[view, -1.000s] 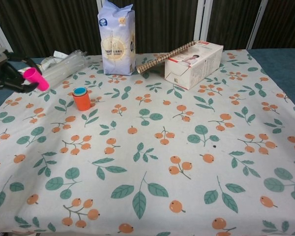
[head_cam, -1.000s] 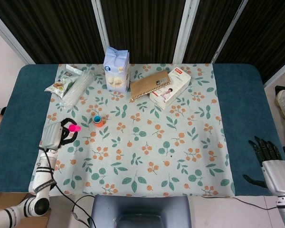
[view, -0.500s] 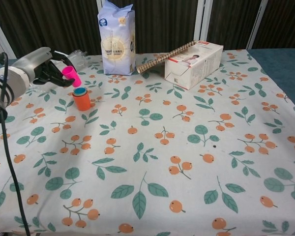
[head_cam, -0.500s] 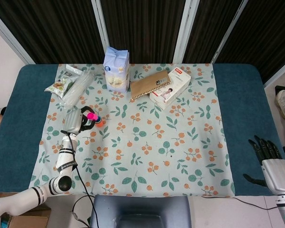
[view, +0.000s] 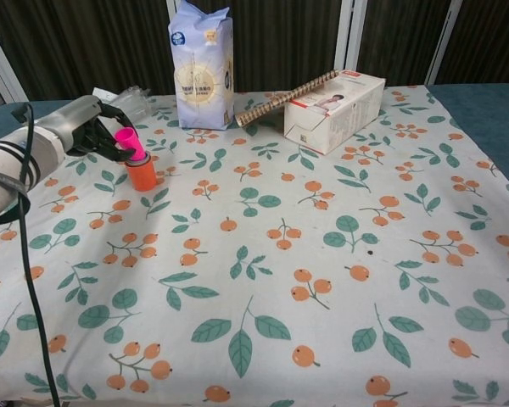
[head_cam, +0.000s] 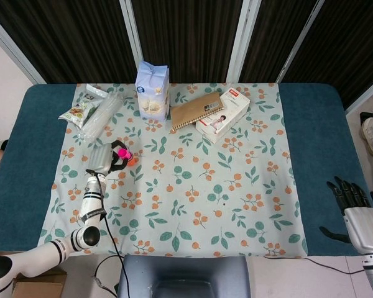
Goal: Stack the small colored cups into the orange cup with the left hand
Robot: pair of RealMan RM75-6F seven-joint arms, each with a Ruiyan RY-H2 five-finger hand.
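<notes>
Two hands are ours at this table, and only the left hand (view: pixel 85 134) is at work: its dark fingers (view: pixel 110 146) are closed around the pink cup (view: pixel 128 142), which we hold tilted right at the mouth of the orange cup (view: pixel 141 174); whether the pink cup already touches the rim we cannot tell. From the head view the same left hand (head_cam: pixel 105 158) covers most of the orange cup (head_cam: pixel 132 161), with the pink cup (head_cam: pixel 125 153) showing just past our fingers. That orange cup stands upright on the fruit-patterned tablecloth (view: pixel 271 254), toward the far left of the cloth. Our right hand (head_cam: pixel 354 211) hangs off the near right edge of the table (head_cam: pixel 317 124), holding nothing, its fingers (head_cam: pixel 345 191) straight and slightly apart. Along the far side we see a blue-and-white bag (view: pixel 202 64) standing upright, a spiral notebook (view: pixel 284 97) leaning on a white box (view: pixel 335 108) to its right, and at the far left a clear plastic package (head_cam: pixel 99 117) beside a snack packet (head_cam: pixel 74 110)
</notes>
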